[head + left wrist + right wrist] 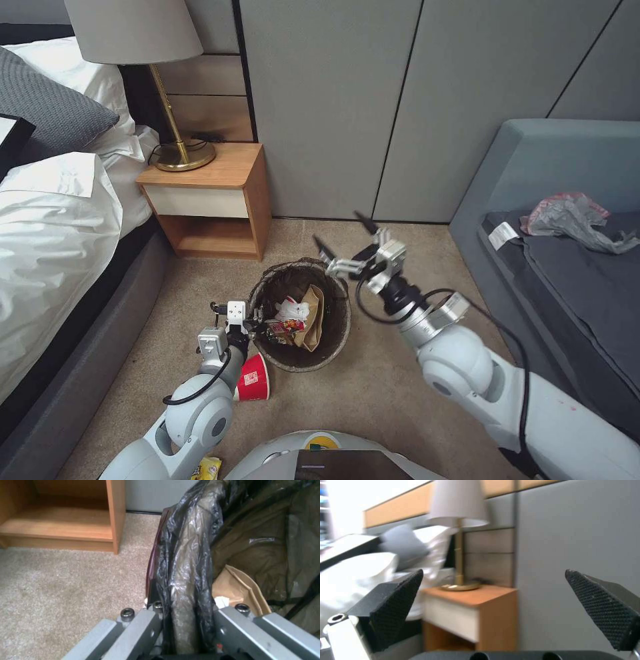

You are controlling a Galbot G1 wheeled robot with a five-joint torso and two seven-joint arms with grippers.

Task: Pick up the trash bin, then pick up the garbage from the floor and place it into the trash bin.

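The trash bin with its dark liner is on the carpet before me. Inside lie a brown paper bag, a white tissue wad and a red-yellow wrapper. My left gripper is shut on the bin's near-left rim; the left wrist view shows its fingers either side of the lined rim, with the paper bag beyond. My right gripper hangs open and empty above the bin's far right edge, pads wide apart. A red-and-white cup lies beside my left arm. A yellow wrapper lies near my base.
A wooden nightstand with a brass lamp stands just behind the bin. The bed runs along the left. A grey daybed with a crumpled plastic bag is at the right. Open carpet lies between them.
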